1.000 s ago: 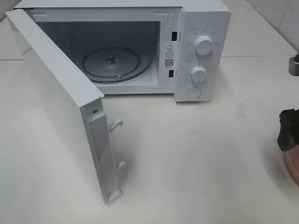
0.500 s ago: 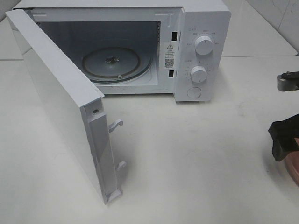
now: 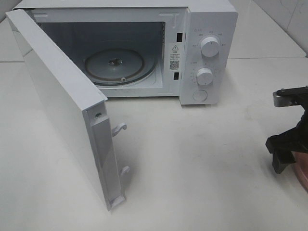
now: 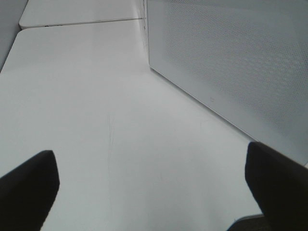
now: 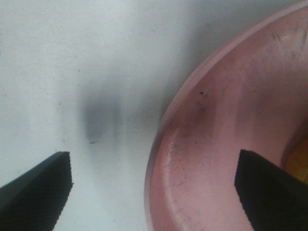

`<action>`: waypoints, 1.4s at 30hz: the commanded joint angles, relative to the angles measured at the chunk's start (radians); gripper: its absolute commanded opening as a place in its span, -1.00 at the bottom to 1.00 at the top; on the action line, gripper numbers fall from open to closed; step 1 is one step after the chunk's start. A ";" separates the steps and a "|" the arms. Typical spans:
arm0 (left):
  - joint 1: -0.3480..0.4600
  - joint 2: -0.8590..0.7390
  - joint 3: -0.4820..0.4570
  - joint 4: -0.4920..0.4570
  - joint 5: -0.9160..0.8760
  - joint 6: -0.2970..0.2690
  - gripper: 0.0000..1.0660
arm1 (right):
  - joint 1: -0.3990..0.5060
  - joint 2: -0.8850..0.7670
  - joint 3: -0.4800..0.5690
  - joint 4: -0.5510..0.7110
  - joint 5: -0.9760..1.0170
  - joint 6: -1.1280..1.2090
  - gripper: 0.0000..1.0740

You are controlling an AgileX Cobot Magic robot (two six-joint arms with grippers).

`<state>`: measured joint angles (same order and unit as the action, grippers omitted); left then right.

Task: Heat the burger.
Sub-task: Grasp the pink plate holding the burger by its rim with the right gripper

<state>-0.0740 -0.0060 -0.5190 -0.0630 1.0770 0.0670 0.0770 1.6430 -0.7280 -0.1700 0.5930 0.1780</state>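
Closest to me, R side: my right gripper (image 5: 154, 187) hangs low over the rim of the round pink plate (image 5: 211, 134), jaws spread wide, nothing clamped. One black fingertip (image 5: 36, 187) is over bare table outside the rim and the other is over the plate's inner slope, so the rim runs btw them. Can't tell if either pad touches. The burger (image 5: 301, 161) is barely in shot: just a golden-orange sliver on the plate past the inner fingertip, at the frame edge of the R wrist cam, too little to make out bun or filling. On the high cam the plate is only a pink arc at the R edge w/ the black gripper over it.

L side: my left gripper (image 4: 153, 187) is also wide apart, holding nothing, hovering over the flat white tabletop (image 3: 202, 159). A white dot-mesh panel sits near it, which I take for the door's face.

Mid-table: the white microwave door (image 3: 57, 106) is swung open toward me, free edge nearest, w/ two white latch hooks (image 3: 119, 128) sticking out of that edge.

Further back: the white boxy microwave oven (image 3: 226, 24), cavity exposed, w/ the round clear glass turntable (image 3: 120, 65) lying flat on the cavity floor. R of the cavity are two white round dials (image 3: 210, 46), one above the other, w/ a round white button (image 3: 199, 95) below them. Plate and R gripper are well apart from the oven
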 commanded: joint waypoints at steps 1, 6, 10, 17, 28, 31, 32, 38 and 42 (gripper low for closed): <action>-0.003 -0.004 0.003 -0.003 -0.009 0.001 0.83 | -0.006 0.024 0.006 -0.027 -0.017 0.011 0.66; -0.003 -0.004 0.003 -0.003 -0.009 0.001 0.83 | -0.006 0.083 0.006 -0.049 -0.041 0.011 0.63; -0.003 -0.004 0.003 -0.003 -0.009 0.001 0.83 | -0.006 0.092 0.008 -0.050 -0.058 0.011 0.62; -0.003 -0.004 0.003 -0.003 -0.009 0.001 0.83 | -0.006 0.092 0.017 -0.051 -0.084 0.008 0.60; -0.003 -0.004 0.003 -0.003 -0.009 0.001 0.83 | -0.006 0.092 0.054 -0.050 -0.110 0.010 0.55; -0.003 -0.004 0.003 -0.003 -0.009 0.001 0.83 | -0.006 0.092 0.058 -0.050 -0.107 0.009 0.53; -0.003 -0.004 0.003 -0.003 -0.009 0.001 0.83 | -0.006 0.092 0.058 -0.050 -0.107 0.009 0.53; -0.003 -0.004 0.003 -0.003 -0.009 0.001 0.83 | -0.006 0.092 0.075 -0.053 -0.097 0.009 0.27; -0.003 -0.004 0.003 -0.003 -0.009 0.001 0.83 | -0.006 0.092 0.101 -0.072 -0.119 0.055 -0.09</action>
<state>-0.0740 -0.0060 -0.5190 -0.0630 1.0770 0.0670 0.0770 1.7220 -0.6560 -0.2160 0.4720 0.1960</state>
